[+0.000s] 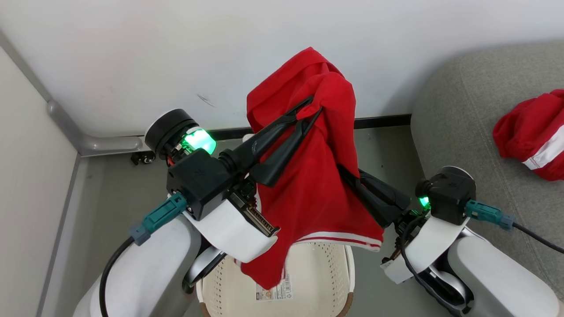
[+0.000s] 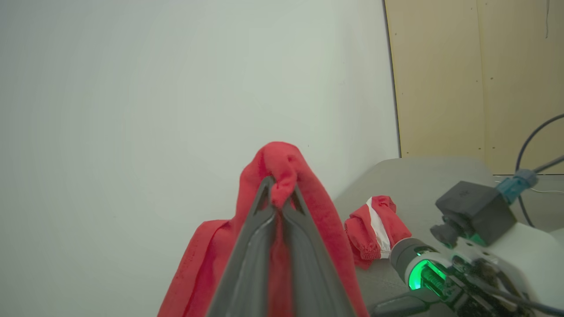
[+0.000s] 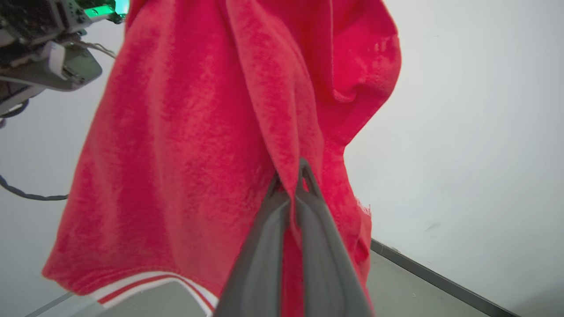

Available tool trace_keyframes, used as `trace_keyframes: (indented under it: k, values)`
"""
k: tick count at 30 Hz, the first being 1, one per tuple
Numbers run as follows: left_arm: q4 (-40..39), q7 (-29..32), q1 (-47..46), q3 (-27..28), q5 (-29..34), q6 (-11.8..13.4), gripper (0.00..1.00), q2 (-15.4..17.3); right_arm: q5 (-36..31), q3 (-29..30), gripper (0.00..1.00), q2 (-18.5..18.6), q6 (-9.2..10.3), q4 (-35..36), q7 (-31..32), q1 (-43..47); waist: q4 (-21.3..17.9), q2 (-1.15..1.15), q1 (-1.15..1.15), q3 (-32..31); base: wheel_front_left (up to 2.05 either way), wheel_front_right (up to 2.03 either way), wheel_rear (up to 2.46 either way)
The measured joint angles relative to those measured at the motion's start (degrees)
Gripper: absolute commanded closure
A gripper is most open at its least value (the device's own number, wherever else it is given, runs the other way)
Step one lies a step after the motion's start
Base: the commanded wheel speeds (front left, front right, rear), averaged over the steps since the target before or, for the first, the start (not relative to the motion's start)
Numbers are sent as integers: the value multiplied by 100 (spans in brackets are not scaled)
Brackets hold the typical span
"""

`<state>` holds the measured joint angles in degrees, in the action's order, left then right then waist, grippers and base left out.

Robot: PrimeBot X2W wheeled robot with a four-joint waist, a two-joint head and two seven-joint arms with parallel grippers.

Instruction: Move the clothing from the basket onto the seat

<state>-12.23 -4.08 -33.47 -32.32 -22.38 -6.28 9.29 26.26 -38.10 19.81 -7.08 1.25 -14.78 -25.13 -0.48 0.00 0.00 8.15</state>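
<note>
A red garment with white stripe trim hangs in the air above the cream perforated basket. My left gripper is shut on a fold near the garment's top, and in the left wrist view this gripper pinches a bunch of the red cloth. My right gripper comes in from the right and is shut on the garment's side; in the right wrist view its tips bite into a fold of the fabric. A second red garment lies crumpled on the grey seat.
A white wall runs behind the basket with a black skirting strip at its foot. A grey rail runs along the left wall's corner. The seat lies to the right, a beige panel behind it. Grey floor surrounds the basket.
</note>
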Motion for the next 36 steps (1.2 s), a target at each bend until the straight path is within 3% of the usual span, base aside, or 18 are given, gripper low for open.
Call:
trace_keyframes:
  k: [6, 7, 8, 9, 10, 21, 36]
  values:
    - [40, 32, 0, -1, -24, -1, 99, 0, 31, 1, 100, 23, 0, 5, 0, -83, 8, 0, 0, 32, 0, 0, 0]
    - [47, 32, 0, 1, -25, -1, 67, 0, 31, 9, 100, 27, 0, 10, 0, -123, 9, 0, 0, 37, 0, 0, 0]
    - [53, 32, 0, 11, -27, -1, 44, -8, 31, 20, 100, 32, 0, 15, 0, -138, 9, 0, 0, 41, 0, 0, 0]
    - [54, 32, 0, 20, -29, -1, 9, -12, 32, 23, 100, 35, 0, 15, 0, -138, 10, 0, 0, 46, 0, 0, 0]
    - [56, 32, 0, 23, -29, -1, 0, -13, 33, 23, 100, 38, 0, 15, 0, -137, 10, 0, 0, 51, 0, 0, 0]
    - [103, 58, 4, 42, -86, 0, 0, -7, 87, 175, 100, 68, -1, 18, 7, -133, -8, 0, 0, 108, 0, 0, 0]
    - [142, 149, 109, 1, -182, 0, 0, 26, -59, 887, 100, 268, -1, 121, 7, -123, -154, 0, 0, 214, 0, 0, 0]
